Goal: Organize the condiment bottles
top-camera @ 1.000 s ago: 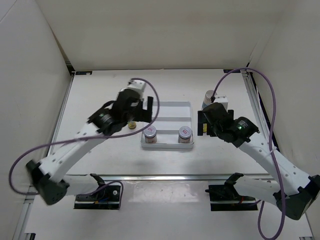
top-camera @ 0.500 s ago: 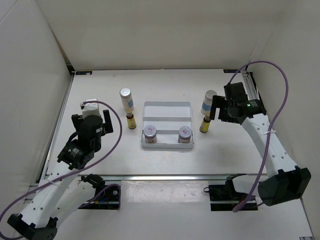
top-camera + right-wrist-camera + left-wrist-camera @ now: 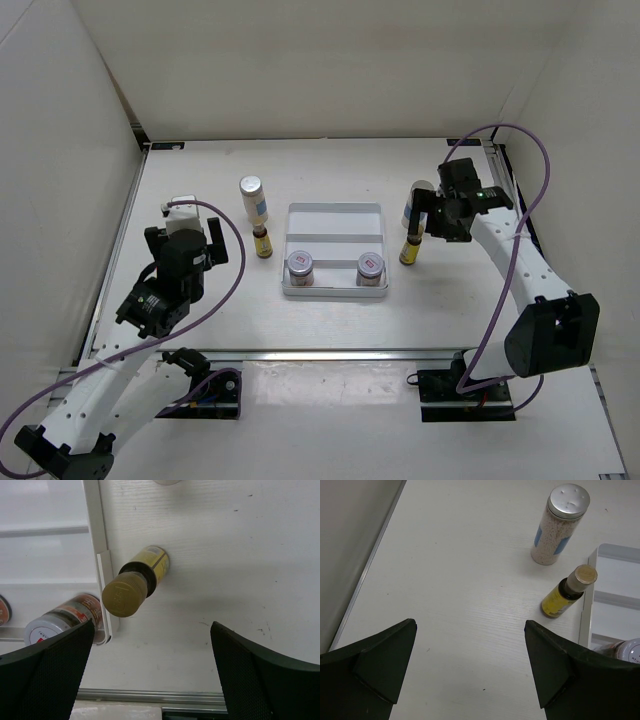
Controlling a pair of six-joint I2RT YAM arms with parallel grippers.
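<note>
1. Hovering right pincer (image 3: 152,625), jaws wide, over right amber bottle (image 3: 142,577) standing on counter (image 3: 225,555) just beside tray (image 3: 92,540)
2. Left pincer (image 3: 470,624) open, empty; jars (image 3: 300,264) sit in tray's near compartment
3. Next probably: descend, grip that bottle

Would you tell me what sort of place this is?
Likely a lab robot cell: plain white walls box in the table, with the left arm and right arm mounted at its edge.
</note>
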